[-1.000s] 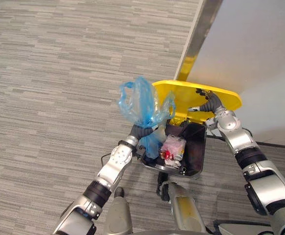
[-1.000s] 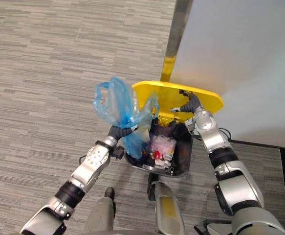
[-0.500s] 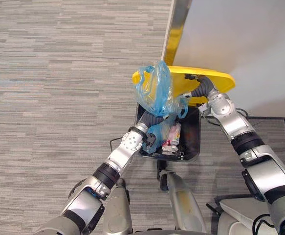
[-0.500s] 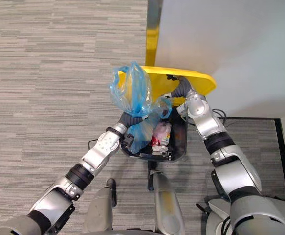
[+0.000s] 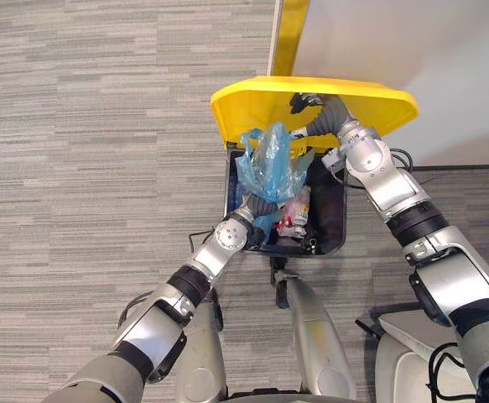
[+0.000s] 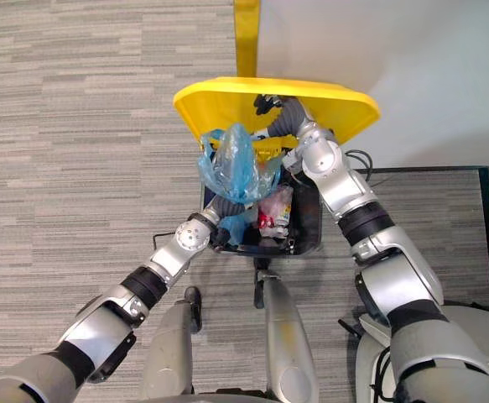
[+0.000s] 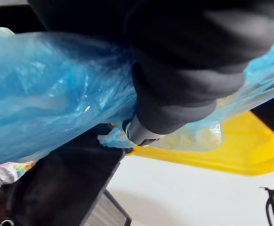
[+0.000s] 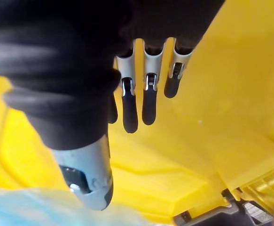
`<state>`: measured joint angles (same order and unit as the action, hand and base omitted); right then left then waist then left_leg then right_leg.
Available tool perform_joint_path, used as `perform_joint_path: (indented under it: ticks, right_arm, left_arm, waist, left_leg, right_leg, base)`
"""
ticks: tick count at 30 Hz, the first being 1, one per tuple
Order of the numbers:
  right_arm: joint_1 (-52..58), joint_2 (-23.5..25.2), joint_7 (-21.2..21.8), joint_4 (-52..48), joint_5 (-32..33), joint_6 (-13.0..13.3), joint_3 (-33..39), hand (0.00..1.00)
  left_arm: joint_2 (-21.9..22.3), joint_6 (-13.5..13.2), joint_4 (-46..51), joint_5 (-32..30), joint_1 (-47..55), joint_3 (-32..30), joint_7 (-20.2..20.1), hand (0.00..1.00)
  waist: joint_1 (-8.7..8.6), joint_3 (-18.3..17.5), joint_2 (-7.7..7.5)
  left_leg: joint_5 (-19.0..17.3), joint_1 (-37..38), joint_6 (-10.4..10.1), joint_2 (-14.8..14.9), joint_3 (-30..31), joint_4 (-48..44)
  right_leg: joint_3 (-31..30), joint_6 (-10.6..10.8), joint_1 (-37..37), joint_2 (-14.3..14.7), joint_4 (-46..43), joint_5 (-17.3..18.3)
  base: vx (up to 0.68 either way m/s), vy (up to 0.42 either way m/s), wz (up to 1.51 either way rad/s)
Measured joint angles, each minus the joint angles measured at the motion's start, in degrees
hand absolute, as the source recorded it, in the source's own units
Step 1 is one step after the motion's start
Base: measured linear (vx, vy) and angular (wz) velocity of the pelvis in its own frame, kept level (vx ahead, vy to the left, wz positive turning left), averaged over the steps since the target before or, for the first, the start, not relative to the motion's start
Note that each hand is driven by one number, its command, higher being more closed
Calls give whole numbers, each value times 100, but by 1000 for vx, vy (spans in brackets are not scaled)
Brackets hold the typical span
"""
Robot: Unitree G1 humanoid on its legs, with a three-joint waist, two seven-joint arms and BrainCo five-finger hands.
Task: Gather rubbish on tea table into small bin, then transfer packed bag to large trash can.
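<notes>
Head views, change: a second ago the blue bag (image 5: 269, 161) was outside the left rim of the black bin (image 5: 338, 242). Now it is above the open mouth and lower. The whole picture has shifted as well, so the head moved too.
Head views, meaning: the transfer looks nearly done; what remains is probably lowering the bag and letting go.
Head views, left hand: the left hand (image 5: 257, 210) reaches in over the near rim. Most of the bag billows above it and a tail hangs below, beside the rubbish (image 5: 293, 217) already inside.
Head views, right hand: the right hand (image 5: 309, 104) is raised past the bag, against the underside of the yellow lid (image 5: 252, 96), propping it open.
Left wrist view, grasp: the thumb is clamped into the bunched plastic, so the hand is grasping the bag's neck. The fingers are buried in the folds, and I cannot tell whether the bag's bottom touches anything yet.
Right wrist view, hand: the fingers (image 8: 146, 101) are straight and relaxed, tips just at the lid; nothing is grasped.
</notes>
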<state>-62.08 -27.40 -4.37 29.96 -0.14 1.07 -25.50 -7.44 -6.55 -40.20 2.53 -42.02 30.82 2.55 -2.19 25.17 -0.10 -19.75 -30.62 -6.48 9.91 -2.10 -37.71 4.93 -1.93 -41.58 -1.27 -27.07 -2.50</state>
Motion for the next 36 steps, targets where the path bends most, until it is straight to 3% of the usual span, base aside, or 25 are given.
perform_joint_path:
  ticks: [4,5,11,29,36]
  right_arm:
    - [-165,15,-70,-156,5,40,-33,0]
    - [-167,23,-78,-221,5,61,-35,0]
    - [-181,182,-153,-226,2,90,-53,0]
    - [-84,223,-194,-228,-275,90,-229,0]
    - [884,198,-163,-704,-734,86,-195,0]
  left_arm:
    - [81,14,-106,-177,-43,-135,2,100]
    - [109,20,-142,-259,-45,-254,12,0]
    - [215,179,-441,-640,-47,-670,133,0]
    - [400,225,-522,-799,-1,-667,120,0]
    - [186,210,351,-437,714,-673,92,0]
  waist:
    - [1,59,26]
    - [-2,61,27]
    - [-4,64,34]
    - [0,66,41]
    - [103,62,42]
  left_leg:
    - [-17,-272,-15,2,28,-161]
    - [-22,-309,-13,11,28,-227]
    - [-161,-556,24,101,-31,-503]
    - [-162,-430,29,77,124,-524]
    - [-164,56,31,9,51,-386]
  right_leg:
    - [8,-9,-241,-10,-102,-7]
    - [12,-15,-304,-10,-132,-12]
    - [-42,11,-513,27,-222,-25]
    - [139,-1,-227,-75,-281,21]
    - [73,32,158,-94,-282,82]
  base:
    - [-10,4,1]
    - [0,0,0]
    - [-2,19,-7]
    - [-9,3,5]
    - [5,12,-2]
